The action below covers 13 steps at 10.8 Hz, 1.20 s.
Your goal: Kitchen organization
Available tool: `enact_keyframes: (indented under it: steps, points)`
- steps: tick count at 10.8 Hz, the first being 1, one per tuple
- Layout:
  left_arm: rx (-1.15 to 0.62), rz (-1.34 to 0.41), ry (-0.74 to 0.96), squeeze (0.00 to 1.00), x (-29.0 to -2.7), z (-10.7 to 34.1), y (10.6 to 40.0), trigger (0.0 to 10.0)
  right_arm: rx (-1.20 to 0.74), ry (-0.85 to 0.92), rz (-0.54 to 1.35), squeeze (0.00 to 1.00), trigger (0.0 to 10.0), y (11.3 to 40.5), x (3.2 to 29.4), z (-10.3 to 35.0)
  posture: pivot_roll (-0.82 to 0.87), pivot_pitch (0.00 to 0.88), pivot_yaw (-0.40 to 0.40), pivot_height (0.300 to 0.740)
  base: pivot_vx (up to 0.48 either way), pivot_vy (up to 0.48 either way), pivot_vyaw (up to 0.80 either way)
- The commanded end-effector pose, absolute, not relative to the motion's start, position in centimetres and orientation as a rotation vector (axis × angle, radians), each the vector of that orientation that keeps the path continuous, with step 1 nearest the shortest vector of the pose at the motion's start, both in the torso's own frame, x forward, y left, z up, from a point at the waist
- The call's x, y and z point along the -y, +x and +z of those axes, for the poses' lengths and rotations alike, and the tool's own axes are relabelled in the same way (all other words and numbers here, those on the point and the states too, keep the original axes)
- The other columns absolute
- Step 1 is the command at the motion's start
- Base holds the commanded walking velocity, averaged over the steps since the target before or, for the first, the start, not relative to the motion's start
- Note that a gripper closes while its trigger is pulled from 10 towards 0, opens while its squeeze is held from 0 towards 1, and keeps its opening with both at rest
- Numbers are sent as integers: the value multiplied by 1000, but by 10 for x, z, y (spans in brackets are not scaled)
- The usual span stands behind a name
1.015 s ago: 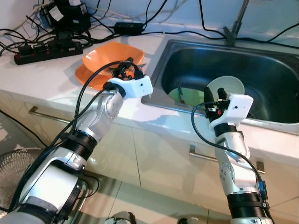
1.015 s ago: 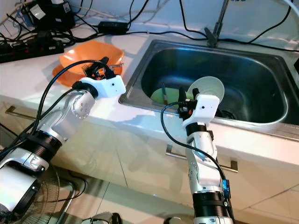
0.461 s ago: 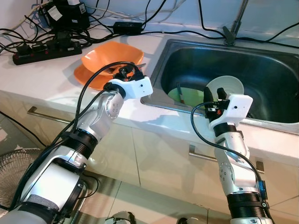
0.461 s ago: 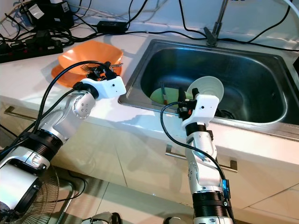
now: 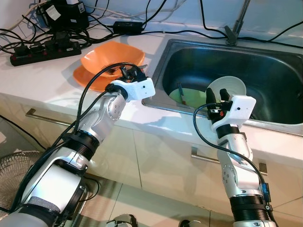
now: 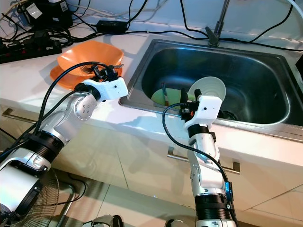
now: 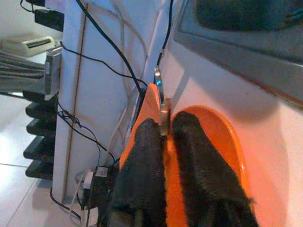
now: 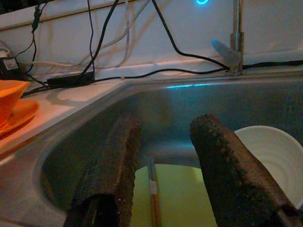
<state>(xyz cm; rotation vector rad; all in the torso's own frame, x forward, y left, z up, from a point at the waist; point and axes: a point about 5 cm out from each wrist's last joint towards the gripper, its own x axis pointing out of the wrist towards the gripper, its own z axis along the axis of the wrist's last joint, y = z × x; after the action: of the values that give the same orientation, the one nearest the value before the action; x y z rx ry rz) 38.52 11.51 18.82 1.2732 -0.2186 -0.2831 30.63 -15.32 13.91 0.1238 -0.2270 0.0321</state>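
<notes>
An orange bowl (image 5: 113, 56) sits on an orange plate (image 5: 87, 78) on the white counter, left of the sink. My left gripper (image 5: 129, 72) hovers at their near right edge, shut on a thin metal utensil (image 7: 164, 111) that stands between its fingers (image 7: 142, 156). My right gripper (image 5: 215, 97) is open over the sink's front rim, pointing into the basin. Ahead of it lie a white bowl (image 8: 270, 151), a green plate (image 8: 175, 198) and a thin stick-like utensil (image 8: 152, 187).
The steel sink (image 5: 265, 56) has a faucet (image 5: 235, 23) at its back rim. Power strips and tangled cables (image 5: 42, 49) crowd the counter's back left. A fan (image 5: 14, 170) stands on the floor at lower left. Cabinet handles run below the counter edge.
My left wrist has shifted very slightly over the orange dishes, still holding the utensil. The right arm has not moved.
</notes>
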Motion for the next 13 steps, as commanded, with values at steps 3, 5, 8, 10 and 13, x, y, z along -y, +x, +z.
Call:
enact_keyframes:
  steps: [3,5,8,10,13]
  points:
    - [244,-271,1296,0,-113,195,387,0,182,136,15,0,10000,307,155,131,29,82,35,740,0,0,0]
    - [320,-205,1334,0,-113,215,387,0,181,135,17,0,10000,307,155,131,31,84,33,740,0,0,0]
    - [511,-112,1371,0,-103,254,380,3608,179,134,18,0,10000,307,155,130,31,75,36,740,0,0,0]
    - [697,-207,1093,0,-80,272,362,10000,180,127,20,0,10000,307,154,130,28,60,39,740,0,0,0]
    - [701,-507,385,0,-45,279,332,10000,178,119,22,0,10000,306,153,128,26,41,43,740,0,0,0]
